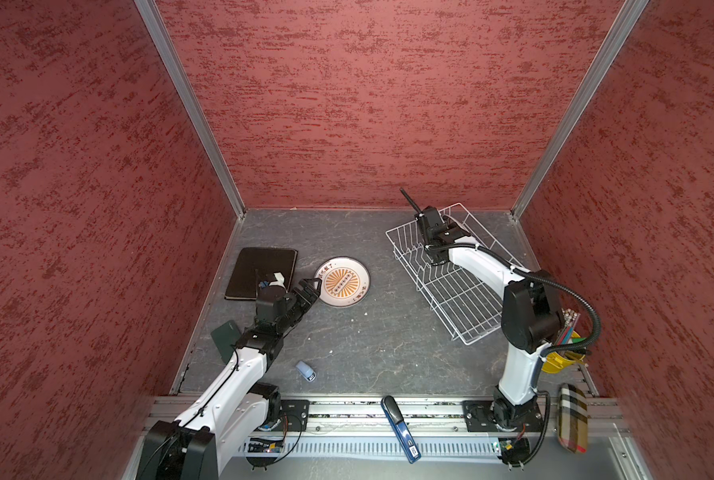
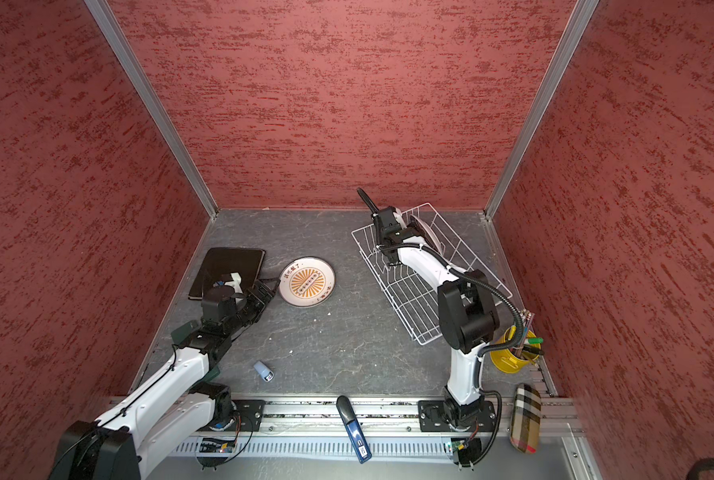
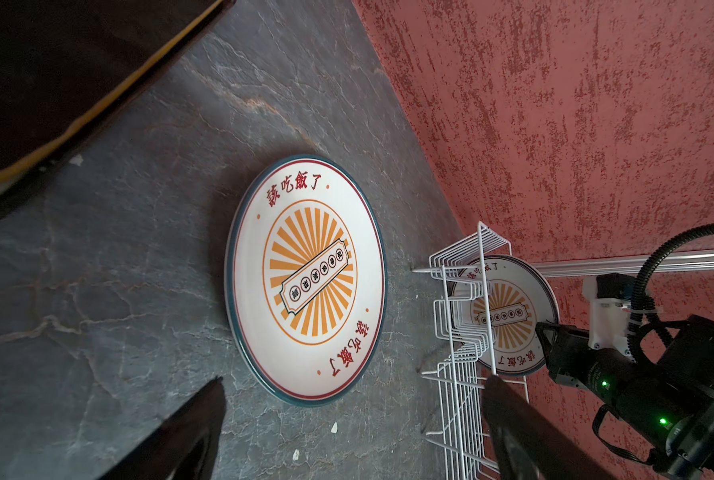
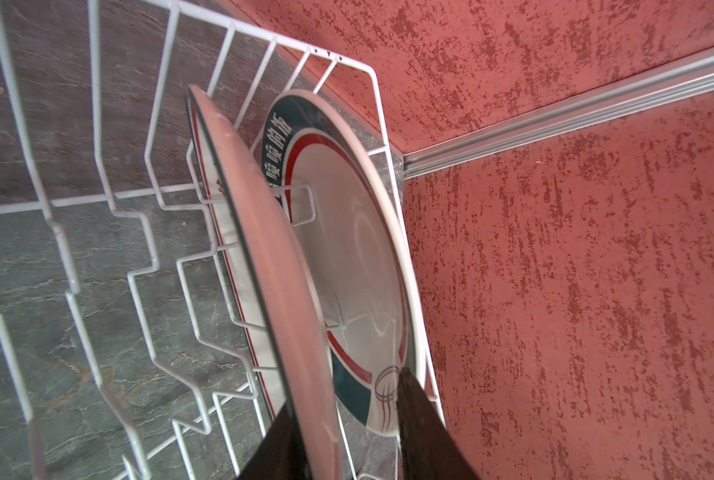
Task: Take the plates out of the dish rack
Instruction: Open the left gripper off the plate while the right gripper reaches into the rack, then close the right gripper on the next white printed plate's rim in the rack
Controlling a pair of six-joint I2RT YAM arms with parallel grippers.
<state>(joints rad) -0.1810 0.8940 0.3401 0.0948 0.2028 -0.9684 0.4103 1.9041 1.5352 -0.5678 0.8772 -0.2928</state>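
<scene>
A round white orange-sunburst plate (image 1: 342,281) (image 2: 306,281) (image 3: 305,278) lies flat on the table. My left gripper (image 1: 311,286) (image 3: 355,399) hovers just off its near rim, open and empty. A dark brown square plate (image 1: 260,270) (image 3: 56,75) lies to its left. In the white wire dish rack (image 1: 463,299) (image 4: 98,199) two plates stand upright: a second sunburst plate (image 3: 509,316) (image 4: 264,249) and, behind it, a teal-rimmed plate (image 4: 355,249). My right gripper (image 4: 343,390) straddles the sunburst plate's rim. One finger touches it, and the other stands apart from it between the two plates.
A small blue bottle (image 1: 305,371) lies on the table near the front. A blue-handled tool (image 1: 401,428) rests on the front rail. A yellow pen cup (image 1: 563,357) and a plaid case (image 1: 573,419) sit at the right. Red walls close in three sides.
</scene>
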